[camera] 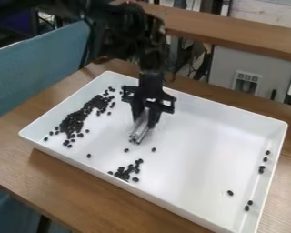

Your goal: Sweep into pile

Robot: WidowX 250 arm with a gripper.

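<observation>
- In the camera view, a black two-finger gripper (pixel 145 117) hangs over the left-centre of a white rectangular plastic tray (pixel 190 136), its jaws clasping a grey, shiny, narrow tool (pixel 138 132) whose lower end is down at the tray floor.
- Small, dark, round beans await sweeping: a large, ragged band (pixel 72 124) lies toward the tray's left wall, and a smaller cluster (pixel 129 170) sits beside the near wall.
- Strays dot the floor between the two groups, while a few beans (pixel 261 169) line the right side, well apart from the rest.
- The tray rests on a brown wooden table (pixel 14 159), a blue chair (pixel 51 54) at its far left.
- The narrow tool could let beans slip around its ends, scattering the band rather than gathering it.
- Pressed too hard, it might twist in the grip or shift the tray; held too high, it would likely skim over the beans.
</observation>
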